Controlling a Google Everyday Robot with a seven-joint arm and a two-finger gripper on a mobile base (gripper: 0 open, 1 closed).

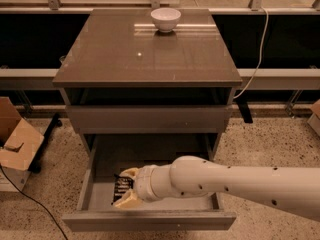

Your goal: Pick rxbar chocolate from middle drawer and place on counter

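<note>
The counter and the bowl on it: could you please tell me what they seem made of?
Counter: likely glass or glossy laminate, grey-brown; it shows reflections. Bowl: probably glazed ceramic, white with soft shine. The gripper is in the open middle drawer.

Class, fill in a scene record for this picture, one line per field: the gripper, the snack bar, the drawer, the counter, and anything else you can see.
gripper: reached into the open drawer, front left, at the bar
rxbar chocolate: black wrapper, held in the gripper
middle drawer: pulled out, box exposed
counter: glossy top, bar not yet on it
white bowl: upright near the counter's back edge
cardboard box: on the floor, left of the cabinet
</note>
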